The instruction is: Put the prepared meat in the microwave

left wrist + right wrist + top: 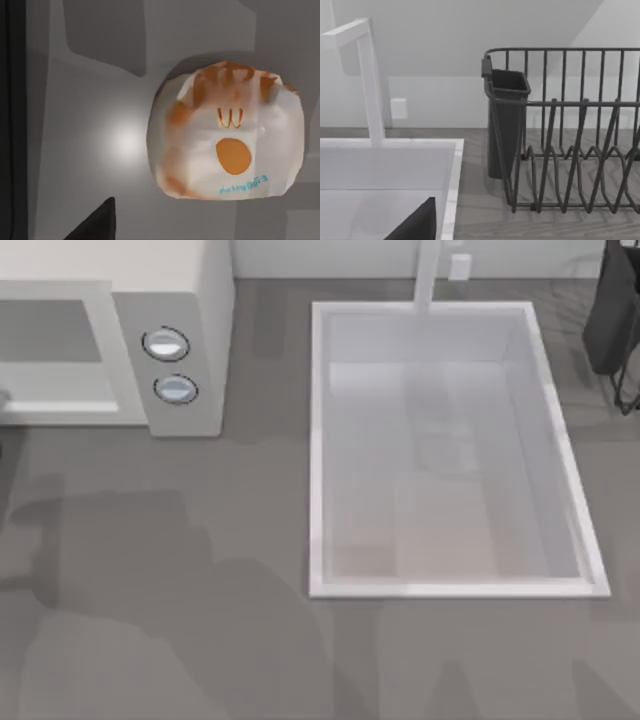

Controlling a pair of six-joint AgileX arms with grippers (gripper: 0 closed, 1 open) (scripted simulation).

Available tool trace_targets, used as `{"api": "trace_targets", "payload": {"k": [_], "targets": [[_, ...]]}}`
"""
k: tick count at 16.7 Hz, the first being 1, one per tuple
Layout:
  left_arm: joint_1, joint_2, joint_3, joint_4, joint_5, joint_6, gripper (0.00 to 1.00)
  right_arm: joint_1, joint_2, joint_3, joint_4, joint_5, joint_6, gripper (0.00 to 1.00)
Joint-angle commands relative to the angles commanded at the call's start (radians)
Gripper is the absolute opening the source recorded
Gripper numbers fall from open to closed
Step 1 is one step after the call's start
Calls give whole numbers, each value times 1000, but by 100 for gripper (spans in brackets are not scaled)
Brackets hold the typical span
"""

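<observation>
Your left wrist camera looks straight down on the prepared meat (227, 132), a pale, tan-streaked roundish piece lying on a grey surface, with a dark finger tip (95, 222) of the left gripper at the frame's edge; you cannot tell whether that claw is apart or together. The microwave (195, 300) sits at the top view's left, its 2 knobs (166, 344) facing you. Descend off-centre and the rounded piece could skid aside instead of seating between the fingers.

Glossy white microwave (190, 300) with shiny metallic knobs (166, 344), smooth white sink (320, 440), dark wire dish rack (570, 150).
</observation>
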Motion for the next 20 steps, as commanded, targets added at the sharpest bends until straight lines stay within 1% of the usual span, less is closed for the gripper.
{"api": "trace_targets", "payload": {"k": [7,11,14,17,20], "targets": [[8,10,-15,16,0,8,100,0,0,0,0,0,0,100],[42,61,-106,159,0,42,100,0,0,0,0,0,0,100],[28,113,-149,253,0,29,100,0,0,0,0,0,0,100],[4,146,-155,295,1,6,100,0,0,0,0,0,0,100],[3,147,-155,297,1,4,100,0,0,0,0,0,0,100]]}}
